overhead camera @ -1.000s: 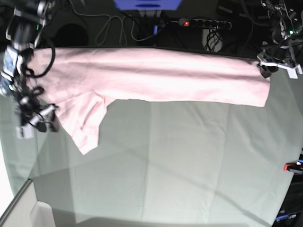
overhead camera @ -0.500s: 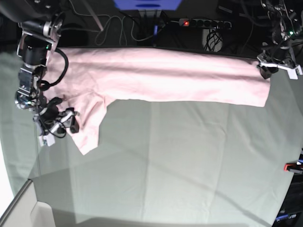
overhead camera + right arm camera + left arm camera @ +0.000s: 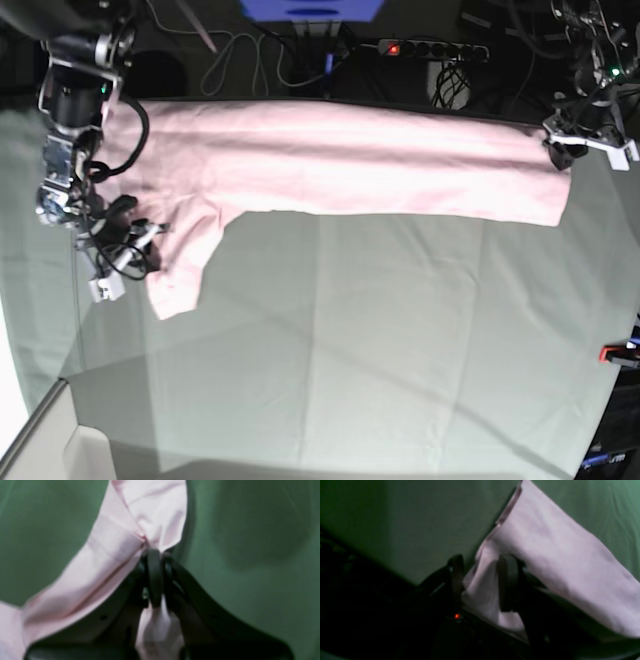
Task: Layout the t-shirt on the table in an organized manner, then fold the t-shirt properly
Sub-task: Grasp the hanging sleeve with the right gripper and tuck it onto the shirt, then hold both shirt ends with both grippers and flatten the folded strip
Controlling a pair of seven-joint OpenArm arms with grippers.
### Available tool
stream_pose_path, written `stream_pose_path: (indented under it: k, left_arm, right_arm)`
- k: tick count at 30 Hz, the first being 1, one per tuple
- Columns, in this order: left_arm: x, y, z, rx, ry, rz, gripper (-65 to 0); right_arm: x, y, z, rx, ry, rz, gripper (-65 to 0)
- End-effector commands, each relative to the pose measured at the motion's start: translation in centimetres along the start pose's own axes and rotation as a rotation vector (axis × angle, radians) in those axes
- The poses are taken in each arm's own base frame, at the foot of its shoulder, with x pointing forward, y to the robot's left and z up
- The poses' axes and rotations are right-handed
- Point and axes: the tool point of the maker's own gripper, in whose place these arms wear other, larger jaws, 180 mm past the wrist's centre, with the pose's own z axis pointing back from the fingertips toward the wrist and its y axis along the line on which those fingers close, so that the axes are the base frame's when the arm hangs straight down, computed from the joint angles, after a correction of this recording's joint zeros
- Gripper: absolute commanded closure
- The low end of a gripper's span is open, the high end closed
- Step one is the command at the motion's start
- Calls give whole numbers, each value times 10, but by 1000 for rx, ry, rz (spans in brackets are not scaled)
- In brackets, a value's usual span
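While the pale pink t-shirt point(image 3: 330, 160) is stretched across the table point(image 3: 380, 340), its nine-o'clock sleeve is pinched by the right gripper point(image 3: 140, 245) and its three-o'clock corner is below the part-open left gripper point(image 3: 562, 148).

The near and middle stretch of the table point(image 3: 400, 340) lies bare, open to a pass from the front or from either side. Along the far edge the t-shirt point(image 3: 330, 160) runs in a long folded band, with a sleeve hanging down toward the base view's left. The right gripper point(image 3: 135, 250) sits on that sleeve, its arm and looped cable filling the far left corner, and the left gripper point(image 3: 562, 148) stands at the band's far right end. Behind the far edge, a power strip point(image 3: 432, 48) and loose cables point(image 3: 240, 62) crowd the floor. A red clamp point(image 3: 618, 352) juts at the right edge.
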Motion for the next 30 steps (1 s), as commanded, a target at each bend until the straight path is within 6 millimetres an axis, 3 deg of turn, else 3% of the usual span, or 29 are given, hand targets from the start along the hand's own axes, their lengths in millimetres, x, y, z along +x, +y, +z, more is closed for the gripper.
stream_pose_path:
  k: [1,8,16,19,25,27,30]
  left_arm:
    - [16,2,2,-4,-43,-15,-230]
    - [18,2,2,-5,-44,-20,-230]
    - [18,2,2,-5,-46,-19,-230]
    - [22,0,0,-10,-54,-18,-230]
    - [23,-2,-1,-12,-57,-17,-230]
    - [24,-2,-1,-13,-59,-17,-230]
    - [24,-2,-1,-13,-59,-17,-230]
  right_arm:
    - [24,-11,13,-22,-78,34,0]
    - [41,13,78,-94,-214,173,0]
    - [25,-7,149,-305,-294,62,0]
    - [3,-6,162,-335,-260,32,0]
    - [-44,11,167,-316,-171,-32,0]
    - [-48,14,170,-309,-177,-58,0]
    - [-52,3,184,-344,-200,-101,0]
